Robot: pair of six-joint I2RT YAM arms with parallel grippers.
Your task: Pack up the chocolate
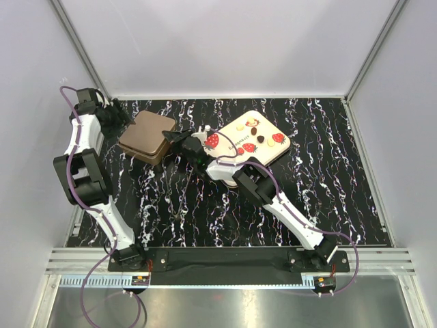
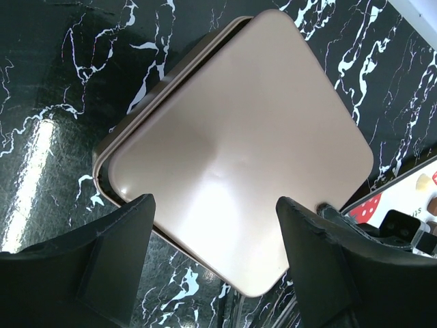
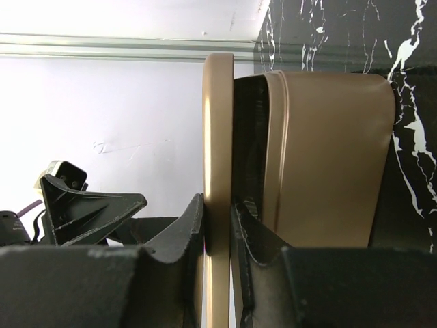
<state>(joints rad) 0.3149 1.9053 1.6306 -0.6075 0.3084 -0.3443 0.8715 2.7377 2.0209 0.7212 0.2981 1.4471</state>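
The chocolate lies as a few small brown and tan pieces on a cream tray printed with strawberries, at the back right. A brown box stands left of it. Its lid sits askew over the base, with a dark gap between them. My right gripper is shut on the lid's rim at the corner nearest the tray. My left gripper hangs open above the lid's opposite side, with nothing between its fingers.
The black marbled tabletop stretches between the box and the arm bases. White walls close in the back and both sides. The tray's corner lies close beside the box.
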